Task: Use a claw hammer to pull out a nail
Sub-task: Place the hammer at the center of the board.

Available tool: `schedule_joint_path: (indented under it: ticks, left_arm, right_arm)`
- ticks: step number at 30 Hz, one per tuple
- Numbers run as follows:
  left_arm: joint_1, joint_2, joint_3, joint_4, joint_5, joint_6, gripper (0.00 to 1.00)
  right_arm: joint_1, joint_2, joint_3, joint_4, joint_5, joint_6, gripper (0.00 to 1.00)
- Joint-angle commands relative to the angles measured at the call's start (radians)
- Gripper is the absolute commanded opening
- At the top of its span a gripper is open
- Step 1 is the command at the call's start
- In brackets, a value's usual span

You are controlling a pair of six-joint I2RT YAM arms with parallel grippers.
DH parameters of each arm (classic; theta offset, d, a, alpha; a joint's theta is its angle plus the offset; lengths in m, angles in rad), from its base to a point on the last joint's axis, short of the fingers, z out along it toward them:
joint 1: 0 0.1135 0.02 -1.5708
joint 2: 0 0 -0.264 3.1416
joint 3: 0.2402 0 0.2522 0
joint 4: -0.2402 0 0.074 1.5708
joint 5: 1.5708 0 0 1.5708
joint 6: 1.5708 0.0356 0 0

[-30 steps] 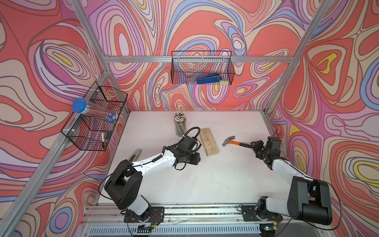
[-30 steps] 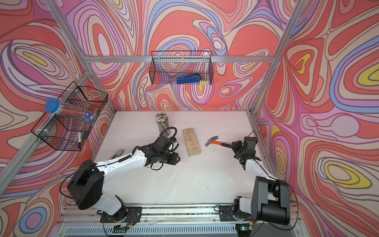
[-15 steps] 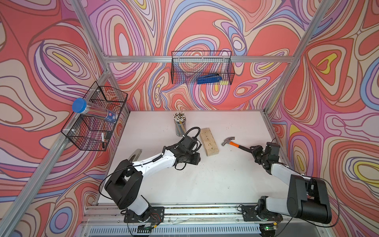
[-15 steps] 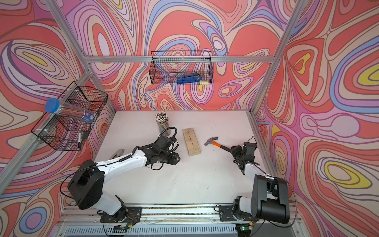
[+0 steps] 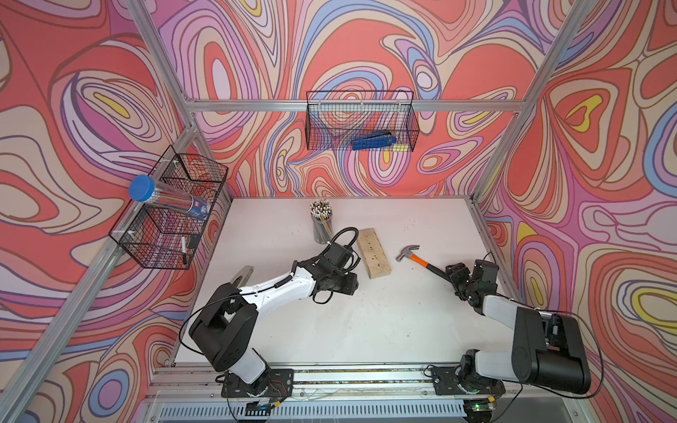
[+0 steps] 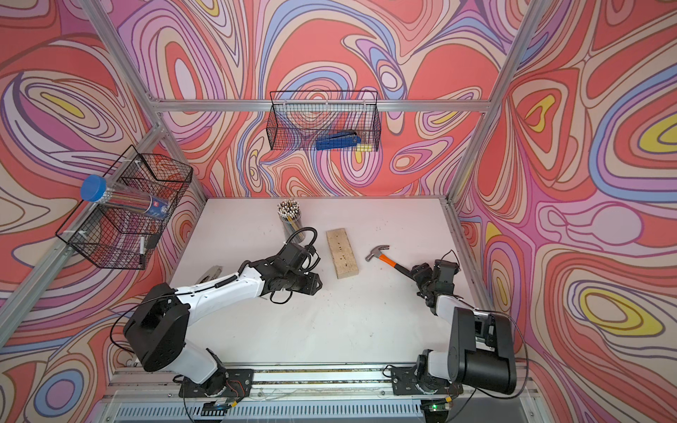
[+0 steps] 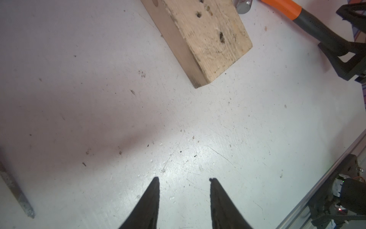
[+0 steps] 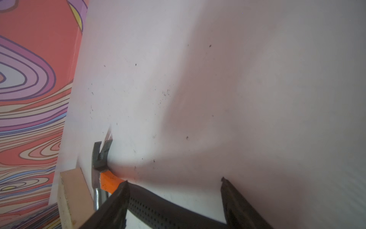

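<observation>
Right gripper [image 8: 174, 180] has spread wide around the hammer [image 5: 417, 258] handle, near the right edge of the bench [image 5: 403, 315]; left gripper [image 7: 184, 179], narrowly parted and empty, hovers by the block [image 5: 373, 254].

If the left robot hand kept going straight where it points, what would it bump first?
Most likely the bare table; the left gripper tilts down toward it. The wooden block lies farther on, slightly aside, though depth is hard to judge.

My right gripper [image 5: 455, 275] sits at the black handle end of the claw hammer [image 5: 417, 259], which lies on the white table [image 5: 403, 329] near the wooden block [image 5: 373, 252].
</observation>
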Motion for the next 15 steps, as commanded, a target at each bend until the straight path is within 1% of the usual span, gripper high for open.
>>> schedule_joint_path:
  ticks: [1, 5, 6, 7, 10, 11, 12, 13, 15]
  left_arm:
    - [-0.002, 0.008, 0.019, 0.009, -0.024, -0.003, 0.44]
    - [-0.002, -0.019, -0.002, 0.013, -0.104, -0.023, 0.50]
    - [-0.002, -0.029, -0.009, 0.011, -0.138, -0.028, 0.55]
    - [0.002, -0.040, -0.015, 0.009, -0.162, -0.031, 0.61]
    - [0.028, -0.085, -0.036, 0.008, -0.203, -0.035, 0.75]
    - [0.038, -0.102, -0.040, 0.003, -0.221, -0.038, 0.82]
    - [0.049, -0.122, -0.046, 0.002, -0.243, -0.039, 0.97]
    - [0.058, -0.138, -0.053, 0.000, -0.262, -0.038, 1.00]
    - [0.080, -0.179, -0.063, -0.003, -0.307, -0.025, 1.00]
  right_arm:
    - [-0.011, -0.040, 0.022, -0.131, 0.100, 0.003, 0.86]
    - [-0.011, -0.086, 0.109, -0.323, 0.198, -0.034, 0.90]
    - [-0.011, -0.099, 0.129, -0.355, 0.210, -0.048, 0.96]
    - [-0.011, -0.107, 0.145, -0.373, 0.213, -0.061, 0.98]
    - [-0.010, -0.123, 0.191, -0.406, 0.204, -0.112, 0.98]
    - [-0.004, -0.128, 0.203, -0.404, 0.200, -0.129, 0.98]
    - [0.002, -0.133, 0.214, -0.401, 0.202, -0.147, 0.98]
    - [0.010, -0.136, 0.225, -0.392, 0.201, -0.167, 0.98]
    - [0.047, -0.140, 0.256, -0.374, 0.226, -0.214, 0.98]
